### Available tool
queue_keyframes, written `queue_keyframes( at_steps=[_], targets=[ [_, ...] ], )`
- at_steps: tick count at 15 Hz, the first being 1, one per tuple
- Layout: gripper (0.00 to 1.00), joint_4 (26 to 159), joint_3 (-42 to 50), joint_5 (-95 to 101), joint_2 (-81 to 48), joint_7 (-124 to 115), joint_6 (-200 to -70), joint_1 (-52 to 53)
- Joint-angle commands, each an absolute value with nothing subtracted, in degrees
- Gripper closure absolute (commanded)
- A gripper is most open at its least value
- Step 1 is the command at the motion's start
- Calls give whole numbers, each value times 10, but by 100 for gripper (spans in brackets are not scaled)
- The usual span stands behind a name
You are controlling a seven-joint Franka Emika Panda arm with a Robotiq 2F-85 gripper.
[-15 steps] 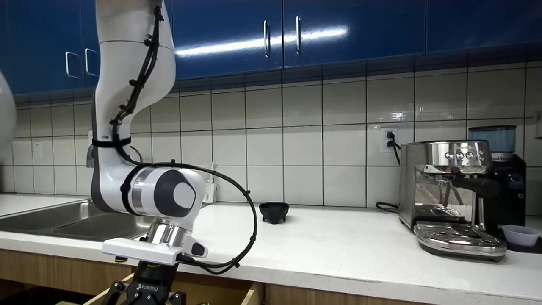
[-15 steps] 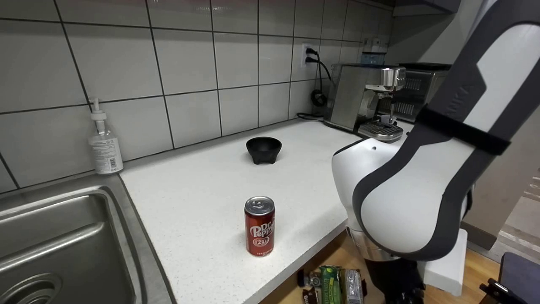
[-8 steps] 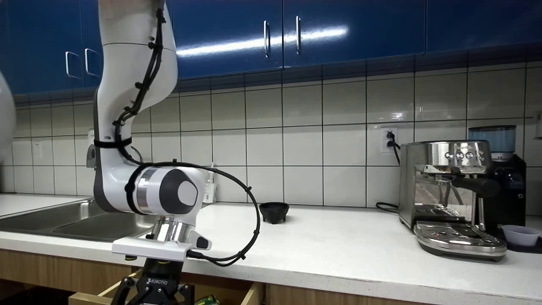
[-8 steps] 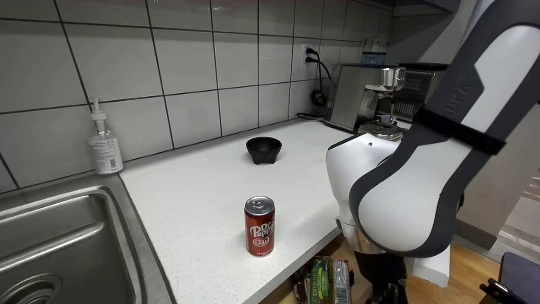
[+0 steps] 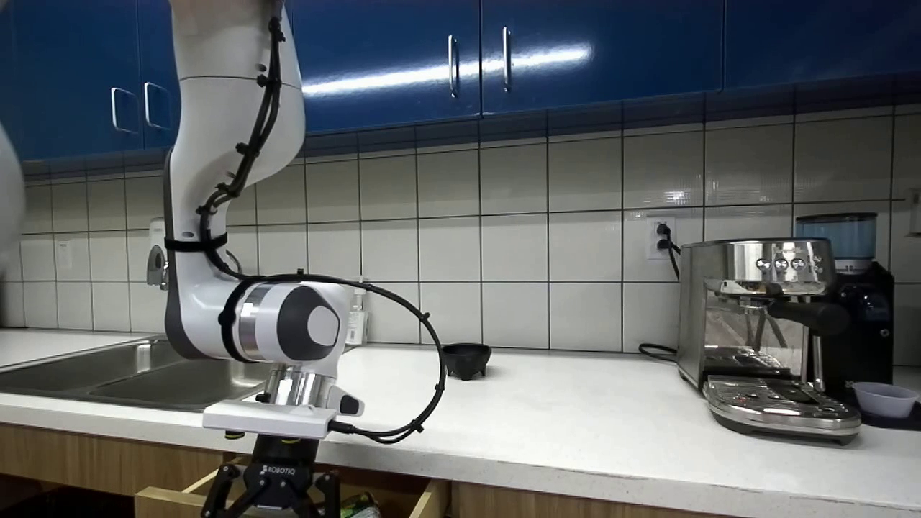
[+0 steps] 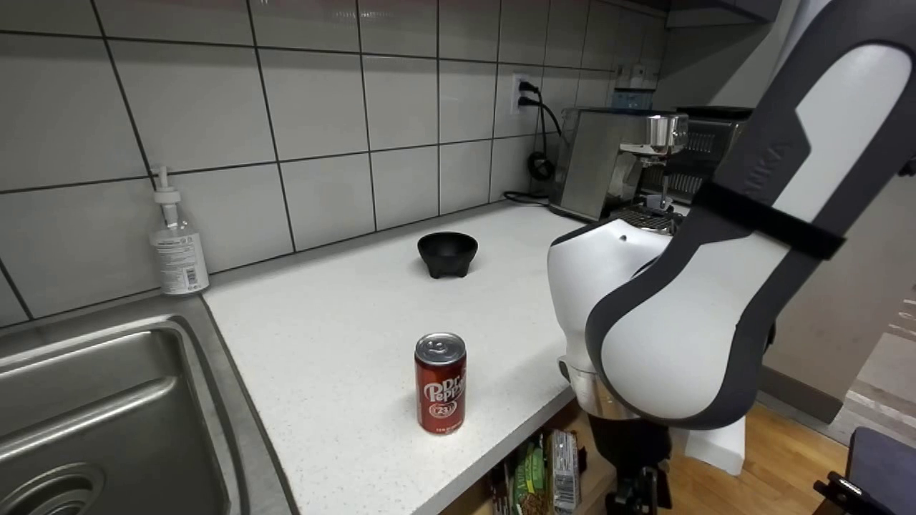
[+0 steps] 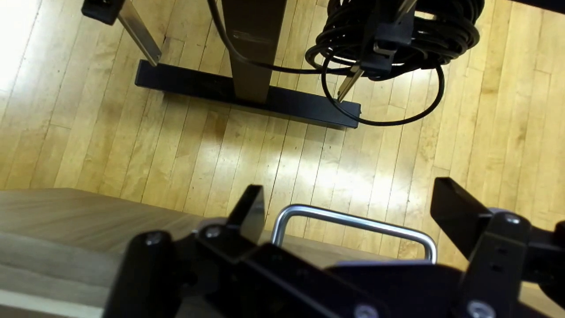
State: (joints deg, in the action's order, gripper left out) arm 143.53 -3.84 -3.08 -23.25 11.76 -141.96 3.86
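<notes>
A pale tabletop (image 5: 590, 417) stretches across the scene, and in front of it the robot's white arm (image 5: 216, 122) reaches down to a wooden drawer (image 5: 164, 503) that stands partly out beneath the tabletop's edge. At the drawer's front is the hand (image 7: 348, 198), pointing down, its jaws spread wide and gripping nothing. Between them, in the wrist view, shows a metal handle (image 7: 353, 221), which seems to belong to the drawer; whether the jaws touch it I cannot tell. The present step looks like lining up with that handle; the next move would call for care with depth, so that the jaws straddle it. A red can (image 6: 441, 386) stands upright on the tabletop, and a green packet (image 6: 531, 476) shows inside the drawer.
</notes>
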Motion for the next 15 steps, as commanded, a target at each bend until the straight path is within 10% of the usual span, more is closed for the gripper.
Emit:
queue_keyframes(
  at_steps=[1,15],
  targets=[
    [0,1411,-47,-13,-254,135,-1448,25],
    [0,1403,-37,13,-239,109,-1497,36]
  ],
)
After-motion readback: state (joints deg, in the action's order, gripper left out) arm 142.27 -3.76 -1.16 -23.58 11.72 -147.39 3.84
